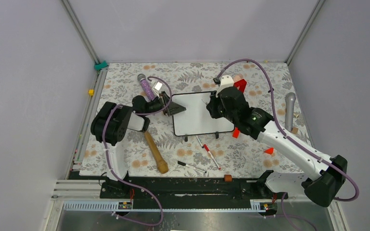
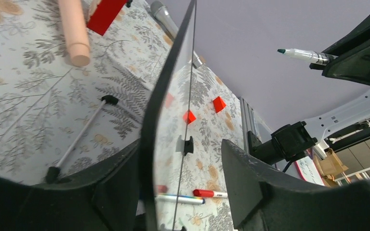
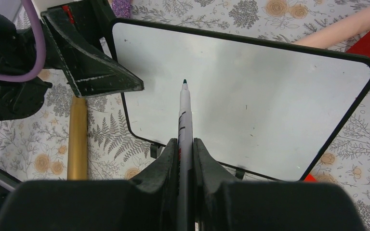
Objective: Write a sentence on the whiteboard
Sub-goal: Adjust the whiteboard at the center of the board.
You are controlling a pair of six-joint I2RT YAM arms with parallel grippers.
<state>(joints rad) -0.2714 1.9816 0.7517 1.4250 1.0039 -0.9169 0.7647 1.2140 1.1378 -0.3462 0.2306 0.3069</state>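
The whiteboard stands tilted on the floral cloth on its two black feet. Its white face is blank, and the sentence is not in view. My left gripper is at the board's left edge and straddles the black frame. In the left wrist view that gripper is open: one finger lies against the frame and the other stands apart. My right gripper is shut on a green-tipped marker. The marker's tip hovers over the board's left half. The same marker shows in the left wrist view.
A wooden rolling pin lies in front of the left arm. Three loose markers lie in front of the board. Red blocks, a grey microphone and a purple one surround it.
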